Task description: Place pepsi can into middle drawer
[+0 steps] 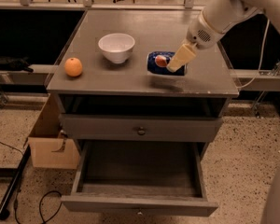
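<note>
The end effector (172, 65) sits over the right part of the tabletop (126, 80), at the end of a white arm that comes in from the upper right. Its pale cream finger (181, 58) lies across the front of the pepsi can (157, 63). The other finger is hidden behind the can, so the end effector appears to be clamped on it.

The can lies on its side, a small dark blue cylinder with the round red and white logo facing the camera, partly covered by the finger. A dark shadow falls on the tabletop just below it.

To its left stand a white bowl (116, 47) and, farther left, an orange (73, 66). Below the tabletop, the knobbed drawer (141, 128) is closed. Under it the middle drawer (139, 205) is pulled out, its dark floor bare.
</note>
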`<state>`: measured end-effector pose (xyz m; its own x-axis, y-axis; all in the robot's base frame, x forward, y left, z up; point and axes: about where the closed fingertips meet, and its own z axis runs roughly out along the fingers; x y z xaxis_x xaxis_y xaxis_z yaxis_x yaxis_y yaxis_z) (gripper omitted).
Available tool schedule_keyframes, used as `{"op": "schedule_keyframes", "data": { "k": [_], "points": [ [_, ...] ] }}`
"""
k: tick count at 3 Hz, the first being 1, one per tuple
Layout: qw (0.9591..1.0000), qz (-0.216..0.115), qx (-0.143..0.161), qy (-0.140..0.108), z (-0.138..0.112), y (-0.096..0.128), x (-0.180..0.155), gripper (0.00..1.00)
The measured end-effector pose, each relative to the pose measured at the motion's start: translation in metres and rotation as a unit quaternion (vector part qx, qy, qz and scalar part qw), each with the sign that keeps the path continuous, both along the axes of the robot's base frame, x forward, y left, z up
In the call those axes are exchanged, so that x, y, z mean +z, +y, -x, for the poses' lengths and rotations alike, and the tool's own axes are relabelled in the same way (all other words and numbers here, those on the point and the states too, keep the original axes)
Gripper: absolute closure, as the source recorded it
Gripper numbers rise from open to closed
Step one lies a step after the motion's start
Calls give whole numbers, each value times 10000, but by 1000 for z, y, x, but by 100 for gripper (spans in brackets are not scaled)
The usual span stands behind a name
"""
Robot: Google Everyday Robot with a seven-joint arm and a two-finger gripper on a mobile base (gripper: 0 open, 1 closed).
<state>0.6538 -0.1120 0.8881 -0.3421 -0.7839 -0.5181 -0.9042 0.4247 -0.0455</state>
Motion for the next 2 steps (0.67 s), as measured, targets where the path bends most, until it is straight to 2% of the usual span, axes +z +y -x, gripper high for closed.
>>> {"op": "schedule_keyframes", "data": {
  "k": [1, 2],
  "points": [
    [9995, 204, -219, -35, 33, -33, 23, 100],
    [9972, 268, -695, 35, 96, -81, 28, 100]
  ]
}}
